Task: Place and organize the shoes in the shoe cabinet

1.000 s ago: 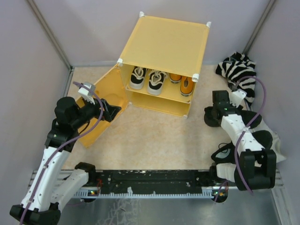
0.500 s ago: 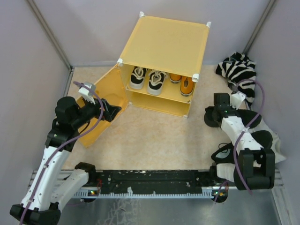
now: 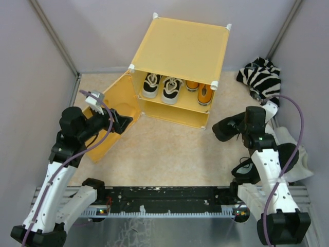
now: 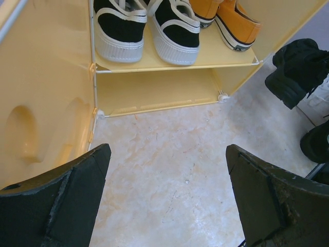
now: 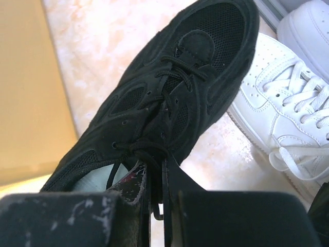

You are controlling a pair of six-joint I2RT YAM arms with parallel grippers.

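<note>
Now black shoe (image 3: 225,128) in right jaws, toe seemingly away from cabinet (image 3: 180,46)

The shoe cabinet (image 3: 177,46) stood open while the right gripper (image 3: 240,126) held a black shoe (image 3: 226,128).
The door (image 3: 110,110) was swung out to the left, with the left gripper (image 3: 125,122) just beside its inner face. On the upper shelf sat the black-and-white pair (image 3: 161,86) and, to its right, the orange pair (image 3: 199,91). The black shoe was near the cabinet's right front corner, and a zebra cloth (image 3: 262,77) lay behind it.
</note>
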